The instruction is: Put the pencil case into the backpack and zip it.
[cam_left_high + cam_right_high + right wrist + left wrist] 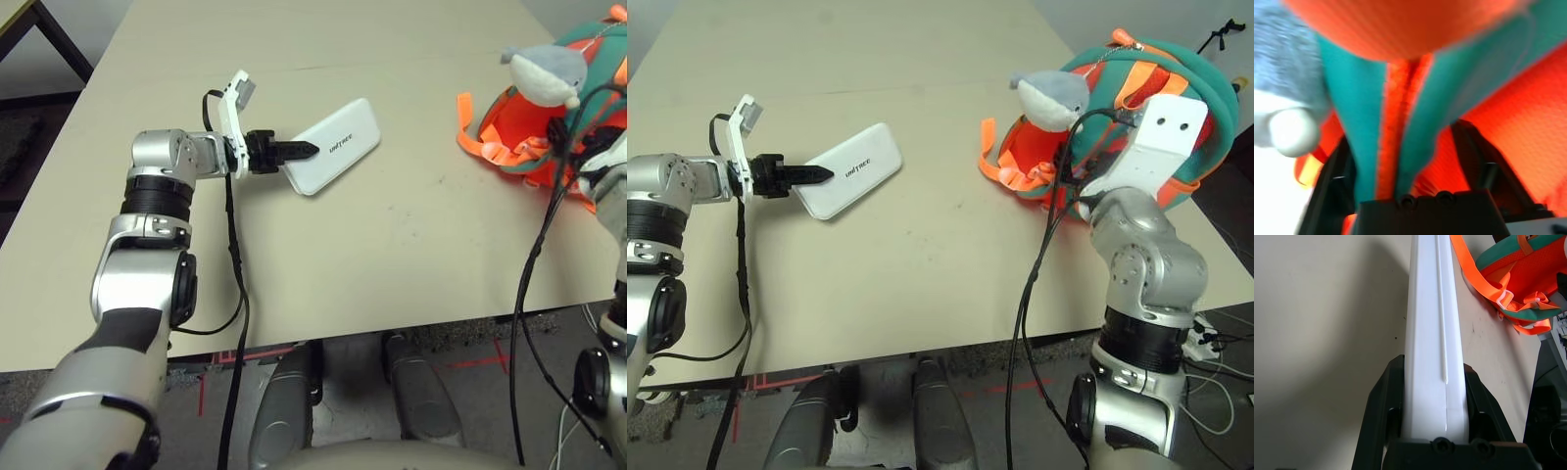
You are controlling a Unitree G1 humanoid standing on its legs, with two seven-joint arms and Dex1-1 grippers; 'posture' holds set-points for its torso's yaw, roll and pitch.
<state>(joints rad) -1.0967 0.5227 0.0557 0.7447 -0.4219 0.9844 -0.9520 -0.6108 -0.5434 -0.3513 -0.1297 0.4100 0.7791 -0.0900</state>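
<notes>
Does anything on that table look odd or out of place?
Nothing looks spilled or broken. The backpack lies slumped on its side with its straps sprawled loose, and the pencil case is tilted, pinched at one end by the left gripper.

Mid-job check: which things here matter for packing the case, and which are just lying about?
Job:
- pencil case, clamped in left gripper
- backpack, right gripper at its teal fabric

Lying about:
- plush shark on the backpack
- table

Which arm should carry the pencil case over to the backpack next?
Left. Its gripper is already shut on the pencil case, the fingers clamping the case's edge in the wrist view. The right gripper straddles a fold of the backpack.
</notes>
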